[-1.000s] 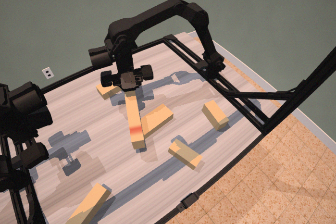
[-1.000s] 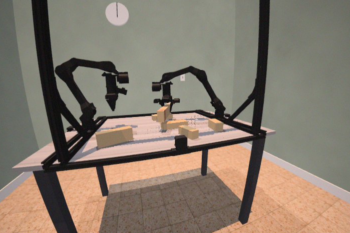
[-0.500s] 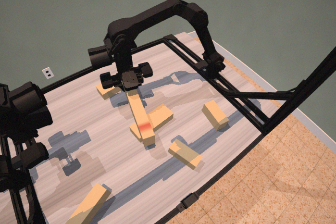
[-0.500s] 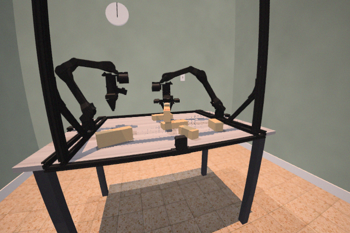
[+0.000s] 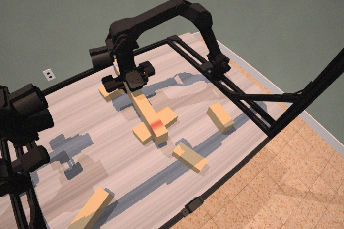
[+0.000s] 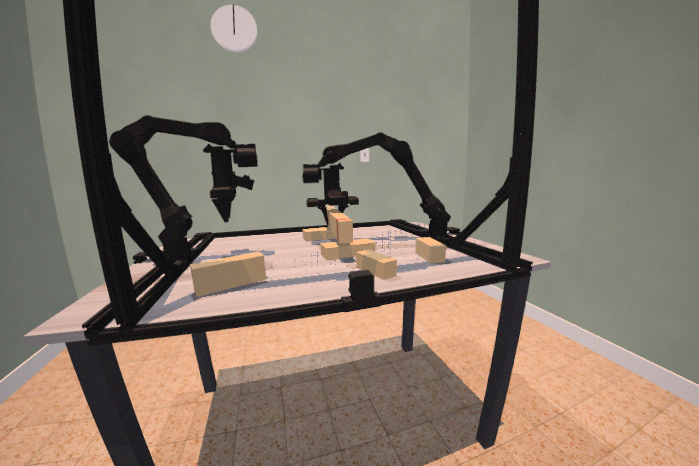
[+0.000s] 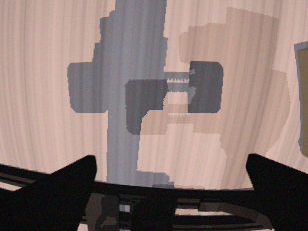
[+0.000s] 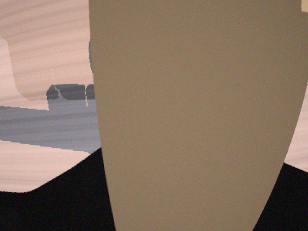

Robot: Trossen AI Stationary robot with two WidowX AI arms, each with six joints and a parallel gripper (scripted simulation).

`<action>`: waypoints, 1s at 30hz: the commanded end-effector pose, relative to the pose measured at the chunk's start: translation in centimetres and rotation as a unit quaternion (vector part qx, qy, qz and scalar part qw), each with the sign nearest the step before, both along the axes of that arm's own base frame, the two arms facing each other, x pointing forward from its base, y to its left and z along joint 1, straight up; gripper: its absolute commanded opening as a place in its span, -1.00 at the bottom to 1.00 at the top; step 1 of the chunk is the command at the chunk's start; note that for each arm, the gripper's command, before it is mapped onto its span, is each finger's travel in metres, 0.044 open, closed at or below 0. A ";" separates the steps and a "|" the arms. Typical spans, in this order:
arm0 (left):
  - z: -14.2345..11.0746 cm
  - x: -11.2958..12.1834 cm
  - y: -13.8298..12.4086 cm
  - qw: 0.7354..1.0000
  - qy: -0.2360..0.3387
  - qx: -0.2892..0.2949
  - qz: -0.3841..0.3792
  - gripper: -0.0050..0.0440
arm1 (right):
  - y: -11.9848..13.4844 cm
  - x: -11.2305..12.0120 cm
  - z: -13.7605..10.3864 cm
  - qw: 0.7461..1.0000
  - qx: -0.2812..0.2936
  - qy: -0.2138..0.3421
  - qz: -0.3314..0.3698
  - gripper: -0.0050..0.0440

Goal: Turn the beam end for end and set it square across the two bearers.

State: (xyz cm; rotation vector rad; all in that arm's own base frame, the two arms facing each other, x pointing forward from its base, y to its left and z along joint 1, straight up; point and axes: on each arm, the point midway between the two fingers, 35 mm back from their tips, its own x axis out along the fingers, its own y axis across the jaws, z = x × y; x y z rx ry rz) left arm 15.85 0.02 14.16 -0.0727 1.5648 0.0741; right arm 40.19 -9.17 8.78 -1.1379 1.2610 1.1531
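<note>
Right gripper (image 5: 130, 83) (image 6: 332, 211) (image 8: 190, 184) is clamping the beam (image 5: 146, 107) (image 6: 341, 227) (image 8: 200, 99); red-banded end is projecting past what I'm taking as the front bearer (image 5: 141, 133) (image 6: 333, 251). Rear bearer (image 5: 105, 94) (image 6: 313, 234), likely, is sitting partly behind my wrist. Beam's looking roughly square; contact, can't tell. I'm needing to keep yaw fixed, centre the middle between bearers, lower level and slow, no nudging, then open evenly and lift straight. Left gripper (image 5: 33, 158) (image 6: 226, 216) (image 7: 171, 166) is hanging well apart, fingers spread, nothing between; best staying out.
</note>
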 end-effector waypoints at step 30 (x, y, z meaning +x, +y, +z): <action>-0.1 -0.1 0.0 1.000 0.002 -0.001 0.002 1.00 | -1.5 0.6 0.0 0.996 0.001 -0.007 0.093 -0.80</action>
